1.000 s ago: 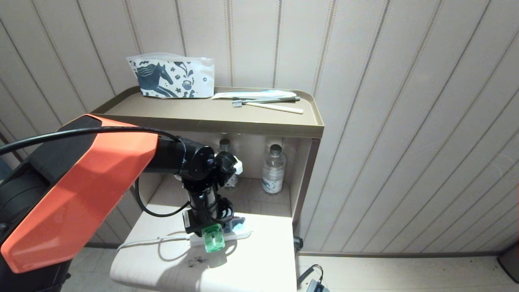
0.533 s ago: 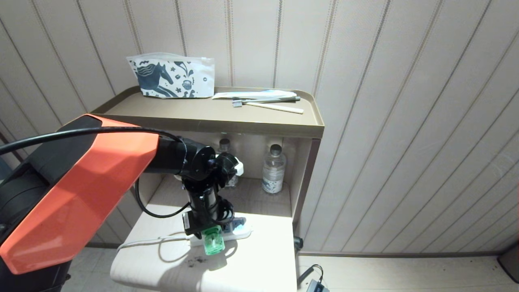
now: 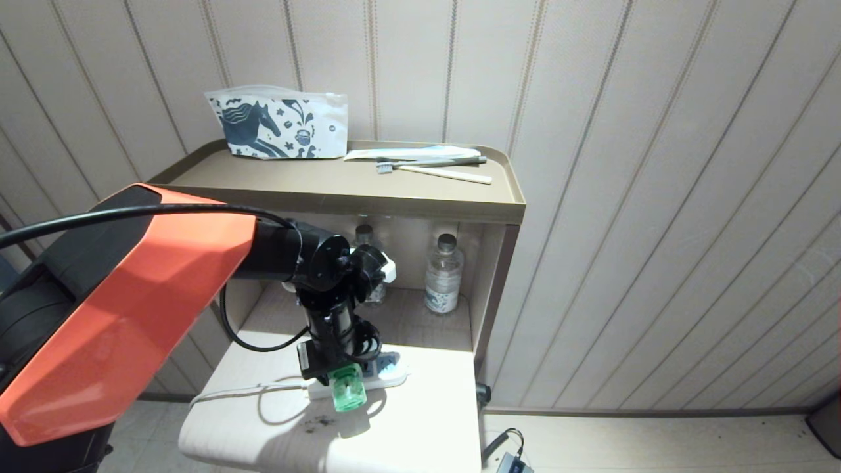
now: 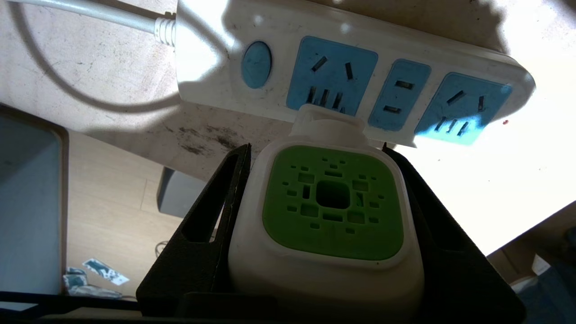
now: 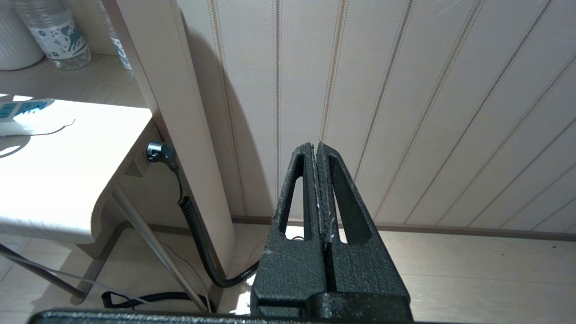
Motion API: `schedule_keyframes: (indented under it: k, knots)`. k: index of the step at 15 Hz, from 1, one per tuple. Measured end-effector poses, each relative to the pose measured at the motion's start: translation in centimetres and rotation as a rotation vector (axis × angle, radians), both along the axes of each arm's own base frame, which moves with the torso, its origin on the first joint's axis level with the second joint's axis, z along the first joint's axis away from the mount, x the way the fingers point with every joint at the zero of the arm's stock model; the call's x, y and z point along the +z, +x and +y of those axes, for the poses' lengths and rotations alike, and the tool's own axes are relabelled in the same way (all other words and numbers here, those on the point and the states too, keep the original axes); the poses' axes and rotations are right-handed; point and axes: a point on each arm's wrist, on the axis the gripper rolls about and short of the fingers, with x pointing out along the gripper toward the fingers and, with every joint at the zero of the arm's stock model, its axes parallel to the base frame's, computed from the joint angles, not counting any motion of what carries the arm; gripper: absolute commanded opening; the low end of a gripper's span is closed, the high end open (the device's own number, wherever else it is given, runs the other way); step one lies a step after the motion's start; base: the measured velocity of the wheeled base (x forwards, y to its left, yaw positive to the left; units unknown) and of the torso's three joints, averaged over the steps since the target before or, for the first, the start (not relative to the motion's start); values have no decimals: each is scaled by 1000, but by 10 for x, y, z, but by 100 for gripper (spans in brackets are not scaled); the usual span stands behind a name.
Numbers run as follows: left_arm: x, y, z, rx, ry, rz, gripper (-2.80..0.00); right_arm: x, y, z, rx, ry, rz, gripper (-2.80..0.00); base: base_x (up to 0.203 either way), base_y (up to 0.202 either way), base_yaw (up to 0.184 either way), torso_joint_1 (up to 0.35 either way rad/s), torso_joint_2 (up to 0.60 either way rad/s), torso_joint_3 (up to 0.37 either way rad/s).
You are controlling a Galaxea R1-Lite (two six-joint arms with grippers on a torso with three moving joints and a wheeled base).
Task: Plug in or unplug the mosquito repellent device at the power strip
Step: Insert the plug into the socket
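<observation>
Left wrist view | your left gripper (image 4: 326, 225) clamps the repellent (image 4: 330, 211), plug at the strip (image 4: 351, 76)'s first blue socket beside the switch; seating unclear | right gripper (image 5: 318, 189) parked, pinched closed | risk: you skew, the loose strip slides, prongs jam.

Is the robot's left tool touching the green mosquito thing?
Touching. In the left wrist view, both black fingers of the left tool press flat against the white sides of the mosquito repellent device, with no gap.
</observation>
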Motion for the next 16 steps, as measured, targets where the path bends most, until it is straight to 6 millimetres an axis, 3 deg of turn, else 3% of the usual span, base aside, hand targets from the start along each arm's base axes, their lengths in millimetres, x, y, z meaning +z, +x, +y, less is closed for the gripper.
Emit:
schedule_keyframes:
  k: [16]
  knots:
    - [-7,5,0,7,13,2,-280,0,0,0,0,0,0,-280,0,0,0,0,0,0]
